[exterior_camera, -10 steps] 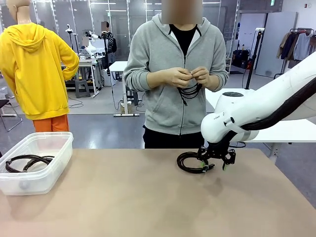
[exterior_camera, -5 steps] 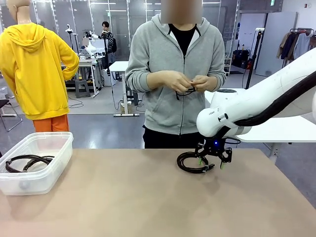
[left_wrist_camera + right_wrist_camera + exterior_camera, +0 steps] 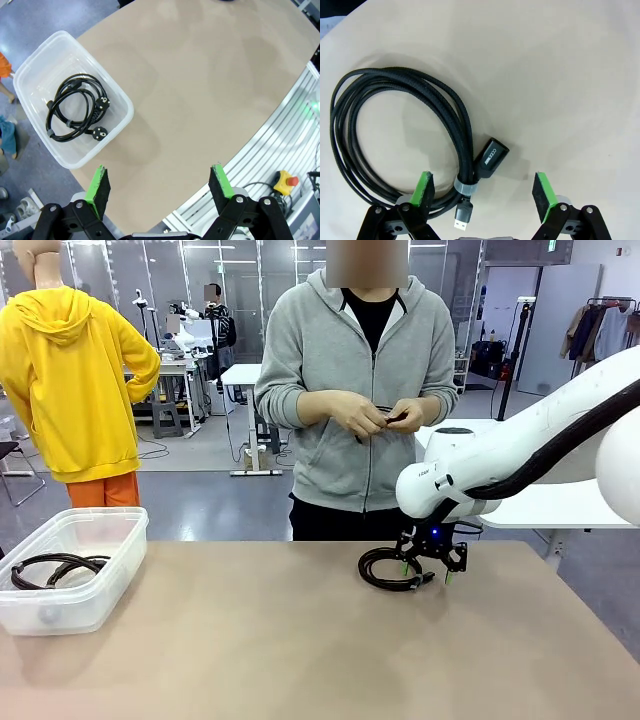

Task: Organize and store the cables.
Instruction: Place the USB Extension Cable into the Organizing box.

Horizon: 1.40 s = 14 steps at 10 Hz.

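Hovering low over the far right part of the desk (image 3: 250,640), the right tool (image 3: 426,572) has its green pads spread wide on either side of the coiled cable (image 3: 385,568), touching nothing. Its wrist view shows the right tool (image 3: 483,185) straddling the spot where a small band ties the strands of the coiled cable (image 3: 464,145) beside a boxy connector. That is probably the aim, since a pinch at the tie would lift the whole loop at once. The left tool (image 3: 159,180), equally spread and empty, hangs high over the desk's left end, from where it looks down on the clear bin (image 3: 50,65). Two stored cables (image 3: 99,133) with round plugs already lie there (the bin seems to be the destination for the rest). Across the desk, the person's hands (image 3: 355,410) work a fourth cable (image 3: 395,418) at chest height, likely winding it for storage. Compared with a second ago, the right arm has slid a little to the left and settled closer over the coil. The loop that dangled below the person's hands is now gathered up between them, and the bin and its contents have not moved.
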### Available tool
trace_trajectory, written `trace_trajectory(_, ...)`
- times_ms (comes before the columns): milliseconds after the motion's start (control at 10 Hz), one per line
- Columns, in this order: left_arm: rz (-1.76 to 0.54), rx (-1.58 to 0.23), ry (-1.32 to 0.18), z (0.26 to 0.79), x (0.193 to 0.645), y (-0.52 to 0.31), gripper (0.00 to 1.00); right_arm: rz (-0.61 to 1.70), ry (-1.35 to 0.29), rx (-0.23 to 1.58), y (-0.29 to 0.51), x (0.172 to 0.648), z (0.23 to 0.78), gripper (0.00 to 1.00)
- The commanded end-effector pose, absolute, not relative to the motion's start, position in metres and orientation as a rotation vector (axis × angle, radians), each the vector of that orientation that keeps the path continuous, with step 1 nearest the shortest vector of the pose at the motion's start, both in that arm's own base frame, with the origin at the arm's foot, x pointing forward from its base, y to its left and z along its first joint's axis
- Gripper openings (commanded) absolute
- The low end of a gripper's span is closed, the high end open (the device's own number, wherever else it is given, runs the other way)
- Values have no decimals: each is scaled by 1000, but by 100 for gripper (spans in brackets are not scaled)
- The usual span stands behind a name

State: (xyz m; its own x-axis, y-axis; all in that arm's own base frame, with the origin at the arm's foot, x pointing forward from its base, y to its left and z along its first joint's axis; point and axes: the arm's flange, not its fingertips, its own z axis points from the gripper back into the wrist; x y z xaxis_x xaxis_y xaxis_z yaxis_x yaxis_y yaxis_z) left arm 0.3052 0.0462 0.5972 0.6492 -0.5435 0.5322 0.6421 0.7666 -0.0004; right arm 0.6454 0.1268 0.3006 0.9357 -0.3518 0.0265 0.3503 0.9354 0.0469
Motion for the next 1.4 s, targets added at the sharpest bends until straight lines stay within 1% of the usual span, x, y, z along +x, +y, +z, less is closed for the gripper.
trace_trajectory(0,-677,-187,-533,597,304,46,100,-369,-30,35,131,647,300,100)
trace_trajectory(100,-677,-187,-533,597,304,46,100,-348,-11,31,131,644,300,66)
trace_trajectory(200,-677,-187,-533,597,304,46,100,-335,-10,33,131,642,302,42)
trace_trajectory(300,-677,-187,-533,597,304,46,100,-335,-16,33,132,641,303,7)
trace_trajectory(400,-677,-187,-533,597,304,46,100,-335,-13,37,132,639,304,0)
trace_trajectory(600,-677,-187,-533,597,304,46,100,-324,-10,42,135,636,304,0)
trace_trajectory(700,-677,-187,-533,597,304,46,100,-326,-11,41,135,636,304,6)
trace_trajectory(800,-677,-187,-533,597,304,46,100,-327,-13,40,134,634,304,0)
trace_trajectory(1100,-677,-187,-533,597,304,46,100,-312,-40,36,129,627,307,0)
trace_trajectory(1200,-677,-187,-533,597,304,46,100,-273,-21,32,128,622,316,0)
trace_trajectory(1300,-677,-187,-533,597,304,46,100,-181,-6,99,129,612,333,0)
